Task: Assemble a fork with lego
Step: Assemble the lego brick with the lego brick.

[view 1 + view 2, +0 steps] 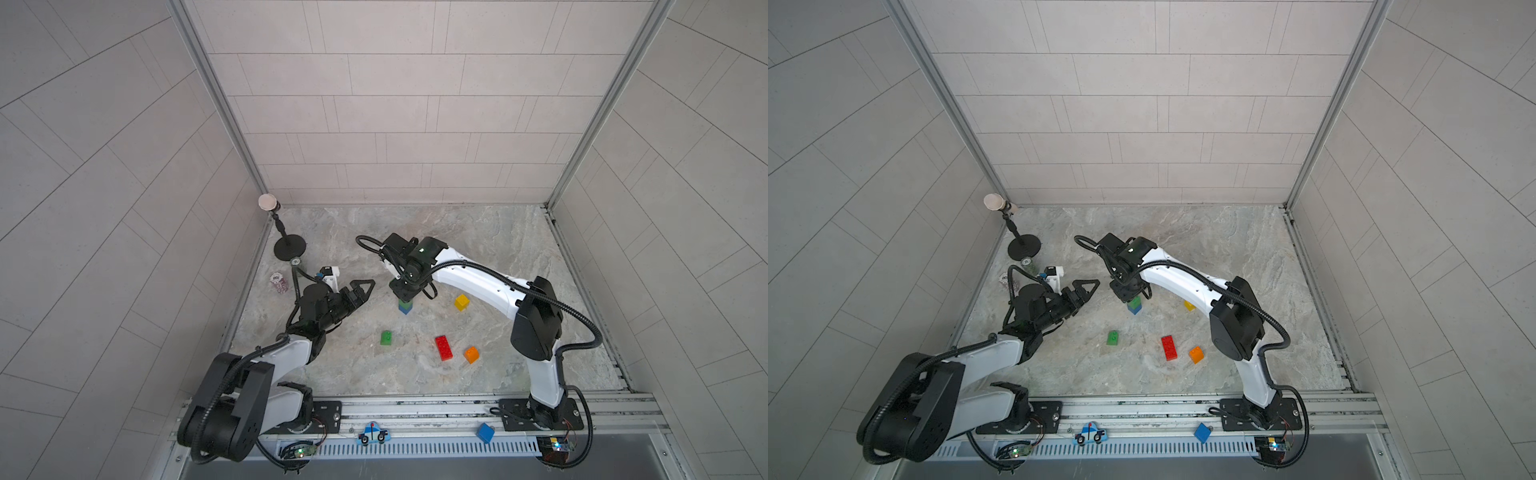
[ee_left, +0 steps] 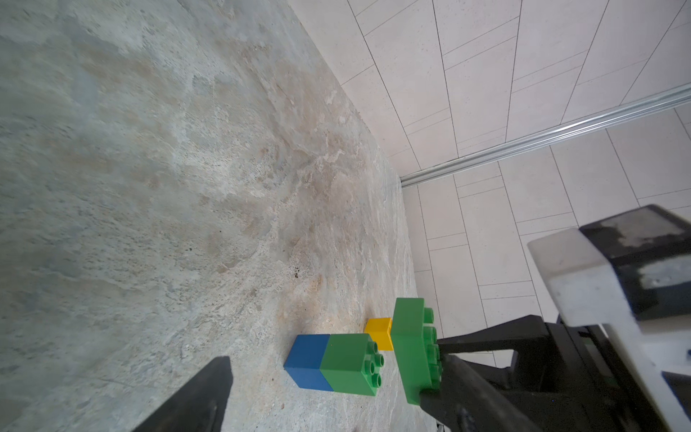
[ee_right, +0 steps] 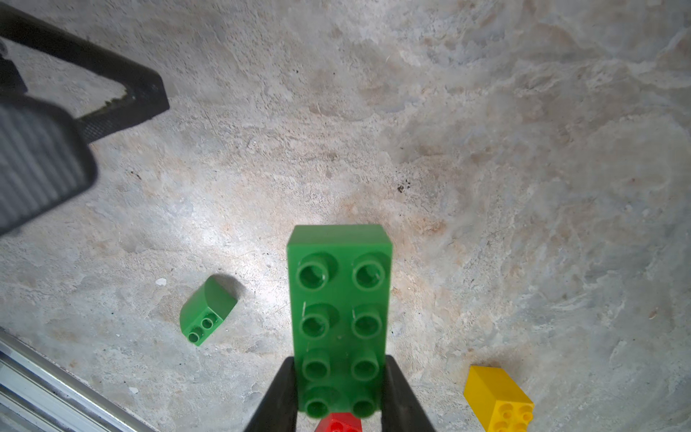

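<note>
Closest to your right wrist camera is the long green brick (image 3: 338,318), studs facing the lens. Your right gripper (image 3: 338,389) clamps it by its long sides at one end. In the left wrist view it hangs over the fork's stem (image 2: 332,364), which is a blue brick with a small green one pressed on top, standing upright on the marbled table (image 1: 498,249). A thin gap separates the held brick from the stem's studs. Your left gripper (image 1: 365,291) hovers near the stem with its jaws spread and nothing between them. The yellow brick (image 1: 461,302) lies loose on the right arm's side of the stem. Nearer the arm bases lie the rounded green brick (image 1: 386,337), the red brick (image 1: 444,348) and, just beside it, the orange brick (image 1: 471,354).
</note>
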You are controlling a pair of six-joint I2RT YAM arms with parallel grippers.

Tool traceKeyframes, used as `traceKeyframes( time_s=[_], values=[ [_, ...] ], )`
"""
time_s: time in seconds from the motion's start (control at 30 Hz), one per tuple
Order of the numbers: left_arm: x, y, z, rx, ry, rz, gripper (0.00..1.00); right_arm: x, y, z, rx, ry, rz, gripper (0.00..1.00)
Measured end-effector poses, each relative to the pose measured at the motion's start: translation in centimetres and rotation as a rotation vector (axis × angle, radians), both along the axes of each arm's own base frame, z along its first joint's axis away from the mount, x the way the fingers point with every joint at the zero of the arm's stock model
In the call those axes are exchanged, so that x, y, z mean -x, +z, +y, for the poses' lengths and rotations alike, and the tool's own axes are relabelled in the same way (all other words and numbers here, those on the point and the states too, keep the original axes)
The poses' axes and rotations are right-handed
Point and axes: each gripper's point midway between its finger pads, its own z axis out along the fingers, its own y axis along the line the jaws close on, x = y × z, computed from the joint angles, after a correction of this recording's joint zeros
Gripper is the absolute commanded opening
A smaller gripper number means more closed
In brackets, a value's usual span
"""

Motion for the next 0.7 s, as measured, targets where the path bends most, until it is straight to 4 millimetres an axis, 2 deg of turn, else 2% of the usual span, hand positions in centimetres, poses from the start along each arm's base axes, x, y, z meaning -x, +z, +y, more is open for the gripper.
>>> traceKeyframes(
  time_s=[0.2,0.43,0.7],
  values=[
    [-0.4,-0.2,-0.6,0.043,-0.029,-0.002,0.92,0.0,0.0,0.3,0.014,0.003,0.024,0.0],
    [-0.7,-0.3,-0.7,0.07,-0.036,-0.004,0.92,0.1,-1.1,0.3,0.042,0.005,0.058,0.0],
    [-0.9,0.0,-0.6,0.073,-0.034,-0.017,0.92,0.0,-0.9,0.1,0.055,0.005,0.052,0.0]
  ],
)
